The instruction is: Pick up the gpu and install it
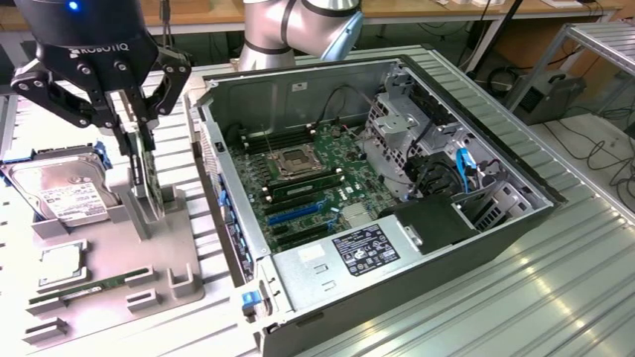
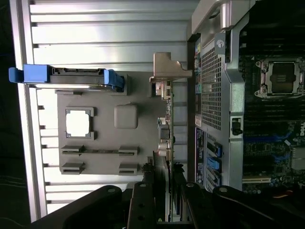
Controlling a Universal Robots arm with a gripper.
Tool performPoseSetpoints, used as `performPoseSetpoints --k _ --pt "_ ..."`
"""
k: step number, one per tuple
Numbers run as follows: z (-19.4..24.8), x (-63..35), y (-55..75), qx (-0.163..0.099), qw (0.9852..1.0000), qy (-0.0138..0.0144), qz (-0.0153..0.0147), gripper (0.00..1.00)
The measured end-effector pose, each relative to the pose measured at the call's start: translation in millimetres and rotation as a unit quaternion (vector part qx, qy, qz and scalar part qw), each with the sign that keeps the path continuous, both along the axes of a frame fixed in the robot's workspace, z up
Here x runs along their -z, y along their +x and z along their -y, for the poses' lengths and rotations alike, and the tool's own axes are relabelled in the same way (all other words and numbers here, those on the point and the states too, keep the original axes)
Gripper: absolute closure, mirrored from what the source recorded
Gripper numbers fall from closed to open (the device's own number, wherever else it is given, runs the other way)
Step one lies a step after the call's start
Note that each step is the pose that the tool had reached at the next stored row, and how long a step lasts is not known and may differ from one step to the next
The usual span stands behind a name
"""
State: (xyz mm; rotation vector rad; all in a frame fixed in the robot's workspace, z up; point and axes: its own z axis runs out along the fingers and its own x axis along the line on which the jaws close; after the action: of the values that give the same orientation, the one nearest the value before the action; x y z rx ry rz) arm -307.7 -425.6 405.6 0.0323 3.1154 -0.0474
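Worktable (image 1: 555,297): ribbed bare-metal slats running from 3 to 6 o'clock in the exterior view, with bright glare streaks at 5 o'clock.
Wooden bench (image 1: 436,9): light brown top along 12 o'clock, with hanging cables (image 1: 451,30) under its edge.
Metal frame (image 1: 595,33): grey, at 2 o'clock.
Black box (image 1: 549,95): beyond the table edge at 2 o'clock.
Floor (image 1: 570,132): pale grey, with loose cables (image 1: 600,149) lying at 3 o'clock.
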Motion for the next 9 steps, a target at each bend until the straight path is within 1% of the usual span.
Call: performPoseSetpoints --k 9 --pt "0.0 -8.1 0.0 0.0 1.0 0.0 0.0 0.73"
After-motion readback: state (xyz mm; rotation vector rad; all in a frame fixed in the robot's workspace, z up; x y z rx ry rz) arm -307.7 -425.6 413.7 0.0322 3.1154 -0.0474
